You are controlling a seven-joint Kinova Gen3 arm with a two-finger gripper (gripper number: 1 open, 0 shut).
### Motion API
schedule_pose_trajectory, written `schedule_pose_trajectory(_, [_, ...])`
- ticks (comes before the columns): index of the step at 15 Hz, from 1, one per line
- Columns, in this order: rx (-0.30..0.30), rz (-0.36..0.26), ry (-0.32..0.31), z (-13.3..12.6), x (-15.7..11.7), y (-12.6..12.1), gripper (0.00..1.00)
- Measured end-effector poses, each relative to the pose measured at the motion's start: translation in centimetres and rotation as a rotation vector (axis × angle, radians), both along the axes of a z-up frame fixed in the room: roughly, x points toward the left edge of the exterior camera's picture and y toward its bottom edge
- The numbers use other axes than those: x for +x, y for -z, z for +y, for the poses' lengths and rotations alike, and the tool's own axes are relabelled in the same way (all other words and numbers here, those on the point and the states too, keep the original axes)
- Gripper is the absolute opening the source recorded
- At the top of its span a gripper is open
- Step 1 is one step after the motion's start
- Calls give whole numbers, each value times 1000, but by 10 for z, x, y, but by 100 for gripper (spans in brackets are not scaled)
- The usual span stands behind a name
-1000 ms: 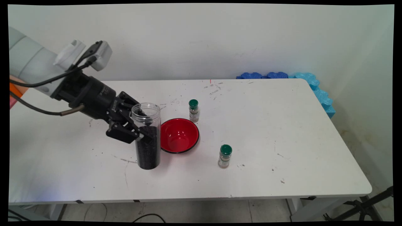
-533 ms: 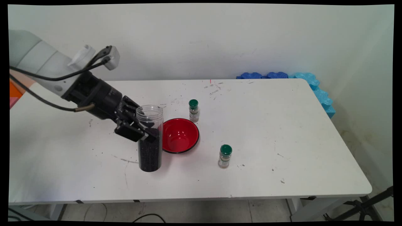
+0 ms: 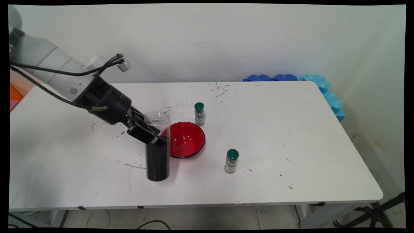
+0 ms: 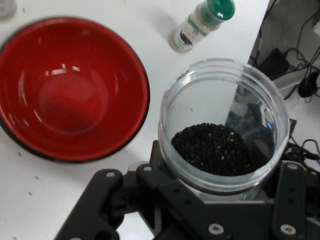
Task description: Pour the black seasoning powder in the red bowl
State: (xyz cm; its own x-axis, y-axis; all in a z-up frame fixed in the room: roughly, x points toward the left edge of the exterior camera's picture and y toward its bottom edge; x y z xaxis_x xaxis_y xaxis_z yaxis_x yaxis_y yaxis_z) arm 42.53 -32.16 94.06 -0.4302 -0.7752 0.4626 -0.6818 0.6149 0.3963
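Jar [image 3: 157, 145] of black grains stands upright on the bench [image 3: 291, 136], long axis vertical, open mouth up, and the gripper [image 3: 152, 137] comes at it from the left, fingers [image 4: 287, 200] clamped around its clear wall above mid-height. Red bowl [image 3: 185, 139] sits just beside it, to the right. Two green-capped bottles [image 3: 232, 160] [image 3: 199, 114] carry labels, but nothing legible.
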Motion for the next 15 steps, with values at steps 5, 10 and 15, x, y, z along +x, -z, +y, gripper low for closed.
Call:
schedule_pose_trajectory(5, [150, 48, -128, -7, 7, 13, 0])
schedule_pose_trajectory(10, [290, 103, -239, -16, 10, 24, 0])
schedule_pose_trajectory(15, [428, 169, -324, -25, 6, 28, 0])
